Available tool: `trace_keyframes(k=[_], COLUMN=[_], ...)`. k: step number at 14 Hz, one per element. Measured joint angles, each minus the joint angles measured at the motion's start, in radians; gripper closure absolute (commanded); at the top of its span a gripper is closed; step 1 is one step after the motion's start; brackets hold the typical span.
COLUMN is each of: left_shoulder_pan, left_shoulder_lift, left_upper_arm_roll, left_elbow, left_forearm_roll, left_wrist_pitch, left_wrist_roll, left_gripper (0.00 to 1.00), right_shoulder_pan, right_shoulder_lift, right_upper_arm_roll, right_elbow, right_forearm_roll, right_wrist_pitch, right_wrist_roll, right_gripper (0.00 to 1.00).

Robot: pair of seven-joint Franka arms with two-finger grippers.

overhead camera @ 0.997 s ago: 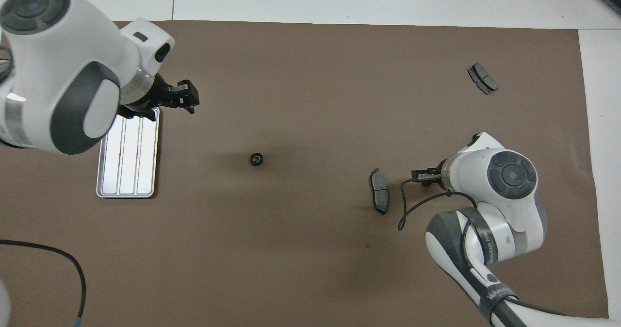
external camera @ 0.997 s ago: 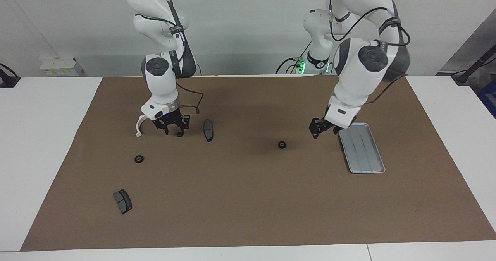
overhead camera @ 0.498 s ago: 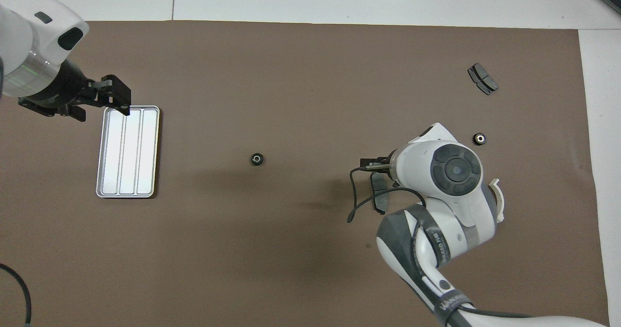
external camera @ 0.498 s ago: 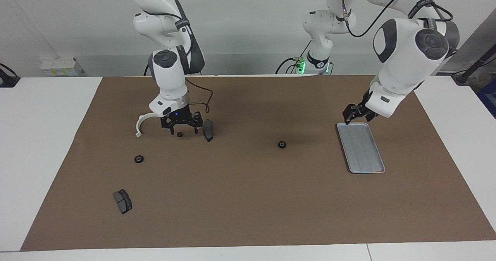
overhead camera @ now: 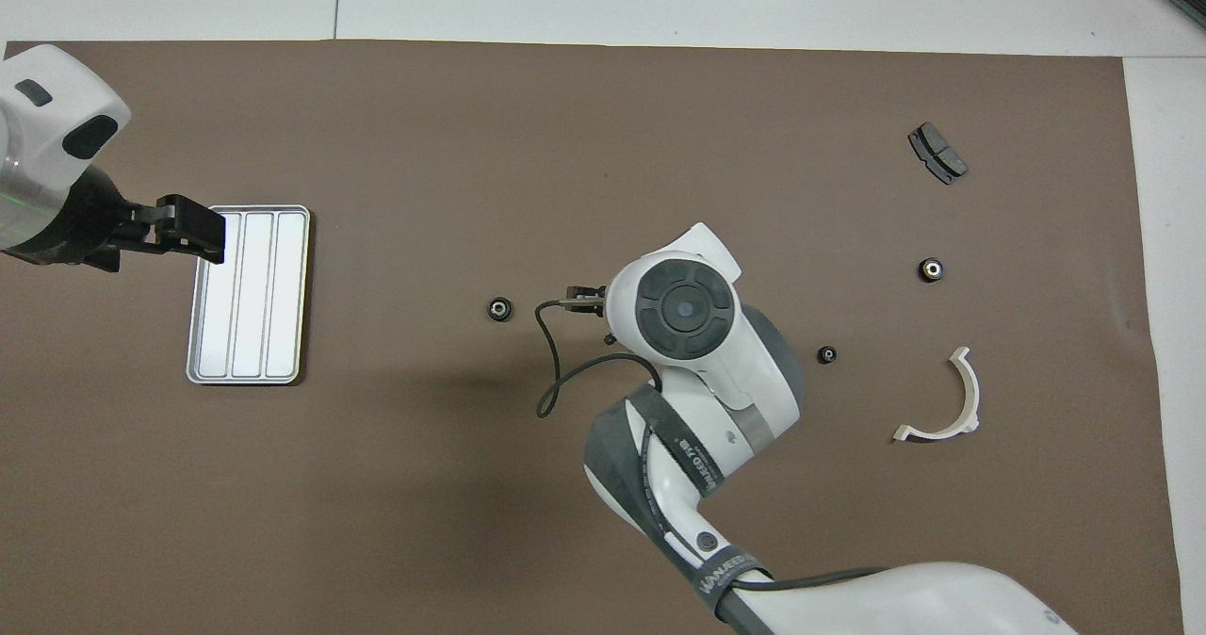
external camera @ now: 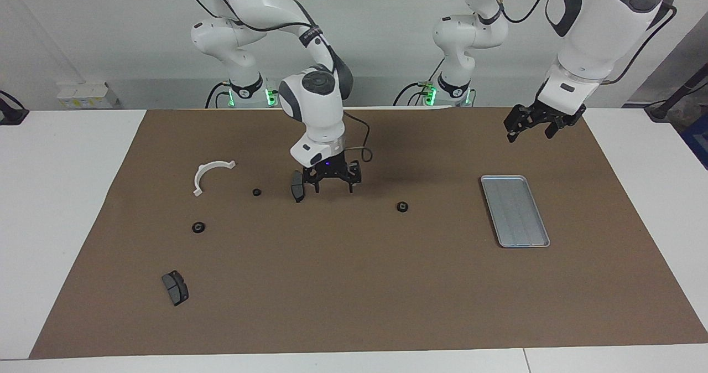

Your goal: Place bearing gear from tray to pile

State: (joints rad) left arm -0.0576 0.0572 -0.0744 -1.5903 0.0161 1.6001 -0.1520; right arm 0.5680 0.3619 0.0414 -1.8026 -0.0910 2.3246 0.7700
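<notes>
The silver tray lies empty toward the left arm's end. One black bearing gear sits alone on the mat between tray and pile. The pile holds a white arc, two brake pads and two more gears. My right gripper hangs open and empty, low over the mat beside the nearer brake pad. Raised over the mat at the tray's robot-side end, my left gripper is open and empty.
A brown mat covers most of the white table. In the overhead view the right arm's wrist hides its own gripper and the brake pad beside it. A cable loops off that wrist.
The right gripper opened, left a gear on the mat beside the white arc, and swung toward the table's middle. The left gripper rose and drew back from beside the tray.
</notes>
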Motion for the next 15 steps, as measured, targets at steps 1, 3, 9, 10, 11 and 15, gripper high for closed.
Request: trace_keyframes(k=[1, 3, 9, 10, 11, 15], left_shoulder_pan=[0.000, 0.000, 0.000, 0.000, 0.000, 0.000], left_shoulder_lift=[0.000, -0.001, -0.003, -0.003, -0.004, -0.005], left_upper_arm_roll=[0.000, -0.001, -0.002, -0.002, -0.002, -0.001], left_elbow=[-0.006, -0.010, -0.010, -0.010, -0.010, -0.010], left_forearm_roll=[0.000, 0.000, 0.000, 0.000, 0.000, 0.000], left_wrist_pitch=[0.006, 0.012, 0.016, 0.016, 0.016, 0.015], left_wrist_roll=[0.001, 0.003, 0.003, 0.003, 0.003, 0.003], left_gripper=[0.00, 0.00, 0.00, 0.00, 0.00, 0.00], right_shoulder_pan=[0.024, 0.060, 0.112, 0.118, 0.128, 0.165], right_shoulder_lift=[0.041, 0.128, 0.276, 0.288, 0.298, 0.329], right_upper_arm_roll=[0.000, 0.000, 0.000, 0.000, 0.000, 0.000], right_elbow=[0.053, 0.158, 0.312, 0.316, 0.319, 0.325], right_forearm_roll=[-0.018, -0.027, -0.060, -0.061, -0.064, -0.095], right_wrist_pitch=[-0.008, -0.017, -0.041, -0.034, -0.024, 0.019], right_wrist_roll=[0.038, 0.084, 0.118, 0.118, 0.118, 0.132], right_gripper=[0.00, 0.00, 0.00, 0.00, 0.00, 0.16])
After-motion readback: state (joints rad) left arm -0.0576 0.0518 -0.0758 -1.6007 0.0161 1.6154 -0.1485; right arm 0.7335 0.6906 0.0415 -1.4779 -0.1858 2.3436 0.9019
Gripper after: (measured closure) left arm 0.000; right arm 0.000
